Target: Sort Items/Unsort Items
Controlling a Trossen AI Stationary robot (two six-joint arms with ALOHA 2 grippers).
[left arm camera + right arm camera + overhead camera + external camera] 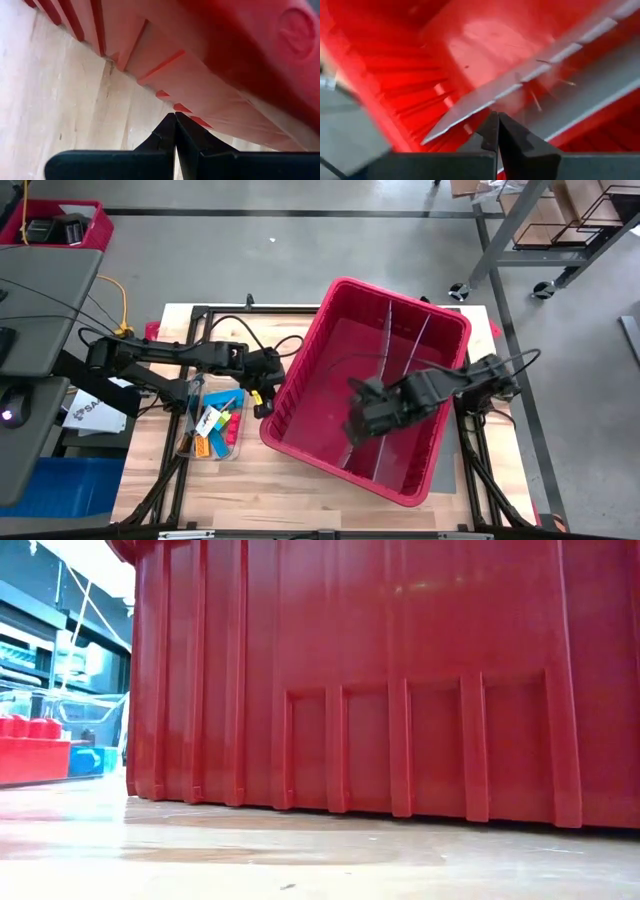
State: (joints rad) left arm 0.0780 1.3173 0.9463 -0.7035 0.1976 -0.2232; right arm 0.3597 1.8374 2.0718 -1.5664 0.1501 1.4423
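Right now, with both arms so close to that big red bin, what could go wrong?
The left gripper, fingers shut, sits against the red bin's outer wall, right next to the small tray of items; a shove could slide the bin or knock the tray.

The right gripper, also shut, hangs inside the bin near a clear divider; it might bump or bend that.

The bin already sits askew on the table, overhanging its far edge, so it could tip.

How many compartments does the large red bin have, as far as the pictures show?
3. Two pale dividers run along the red bin. One compartment lies toward the left arm, one in the middle, the other toward the right arm, whose right gripper hangs above the bin. All look empty.
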